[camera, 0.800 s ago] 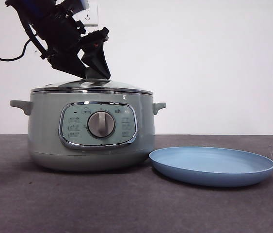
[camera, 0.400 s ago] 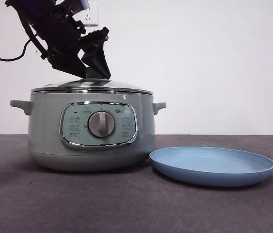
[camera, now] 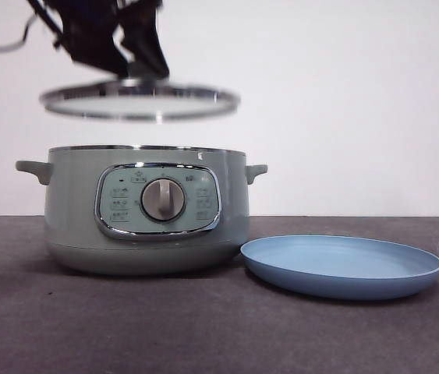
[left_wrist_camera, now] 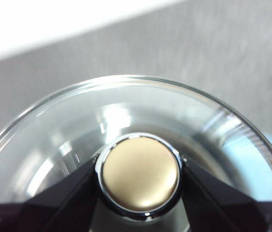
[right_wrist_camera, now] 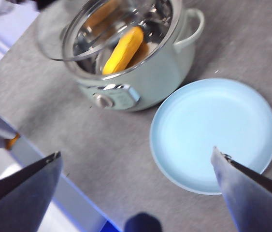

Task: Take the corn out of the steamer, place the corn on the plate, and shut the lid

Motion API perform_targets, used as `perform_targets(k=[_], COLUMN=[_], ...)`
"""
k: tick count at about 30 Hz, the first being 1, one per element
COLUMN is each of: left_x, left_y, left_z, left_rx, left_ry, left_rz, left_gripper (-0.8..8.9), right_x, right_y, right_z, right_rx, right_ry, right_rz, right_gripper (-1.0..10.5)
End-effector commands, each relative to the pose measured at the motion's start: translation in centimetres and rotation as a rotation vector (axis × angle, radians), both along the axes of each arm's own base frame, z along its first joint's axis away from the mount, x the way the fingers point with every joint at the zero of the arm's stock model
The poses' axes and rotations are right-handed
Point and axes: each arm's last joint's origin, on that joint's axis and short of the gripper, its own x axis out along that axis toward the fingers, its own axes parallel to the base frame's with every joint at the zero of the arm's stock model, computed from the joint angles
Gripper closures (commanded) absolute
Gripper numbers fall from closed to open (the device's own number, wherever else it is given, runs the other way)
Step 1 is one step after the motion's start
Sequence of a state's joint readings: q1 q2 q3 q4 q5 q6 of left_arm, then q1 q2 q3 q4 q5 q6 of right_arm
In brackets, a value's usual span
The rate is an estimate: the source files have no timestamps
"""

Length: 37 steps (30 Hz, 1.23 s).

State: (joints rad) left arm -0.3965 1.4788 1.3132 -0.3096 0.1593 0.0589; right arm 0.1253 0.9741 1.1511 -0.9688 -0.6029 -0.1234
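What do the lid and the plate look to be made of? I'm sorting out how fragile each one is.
The lid, held up over the pot by the left gripper, looks like clear glass with a shiny metal rim: you see through it and the rim reflects. Its knob has a matte top ringed in chrome. The plate is evenly light blue and matte, perhaps plastic or glazed ceramic.

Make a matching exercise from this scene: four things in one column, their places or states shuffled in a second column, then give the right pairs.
Things
1. round glass lid with steel rim
2. short yellow-orange corn cob
3. wide light-blue plate
4. right pincer

Places or states
A. lying inside the pale sage-green steamer pot
B. open, high above the table
C. bare, on the table beside the pot
D. held in the air above the pot by the left pincer, clamped on its knob

Pairs: 1-D, 2-A, 3-C, 4-B
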Motion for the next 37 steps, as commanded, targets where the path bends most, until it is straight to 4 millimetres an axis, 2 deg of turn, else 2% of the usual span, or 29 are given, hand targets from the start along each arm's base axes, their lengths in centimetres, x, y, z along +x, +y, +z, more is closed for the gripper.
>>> perform_targets(k=[1, 6, 10, 17, 24, 33, 37], left_x=[-1.5, -4.9, -8.7, -14.9, -19.3, -25.1, -27.4], left_y=[0.6, 2.0, 3.6, 6.2, 8.2, 10.8, 11.9], left_z=[2.8, 5.2, 6.9, 9.7, 9.9, 9.6, 9.2], left_rx=[-0.033, -0.037, -0.032, -0.068, -0.043, -0.018, -0.023], left_ry=[-0.064, -0.074, -0.071, -0.159, -0.148, -0.153, -0.159], left_rz=[-0.002, -0.002, -0.002, 0.004, 0.025, 0.103, 0.128], left_gripper=[8.22, 8.22, 8.22, 8.22, 8.22, 8.22, 8.22], right_x=[0.1, 0.7, 1.7, 4.4, 7.8, 14.2, 16.8], right_y=[0.0, 0.1, 0.3, 2.5, 7.8, 17.0, 20.9], right_z=[0.1, 0.4, 0.5, 0.5, -0.5, -0.6, -1.3], right_rx=[0.000, 0.032, 0.072, 0.155, 0.127, 0.043, 0.002], right_ry=[-0.011, -0.027, -0.036, -0.059, -0.063, -0.048, -0.047], right_rz=[-0.007, -0.035, -0.064, -0.043, 0.000, 0.067, 0.072], right_gripper=[3.2, 3.2, 3.2, 3.2, 3.2, 3.2, 3.2])
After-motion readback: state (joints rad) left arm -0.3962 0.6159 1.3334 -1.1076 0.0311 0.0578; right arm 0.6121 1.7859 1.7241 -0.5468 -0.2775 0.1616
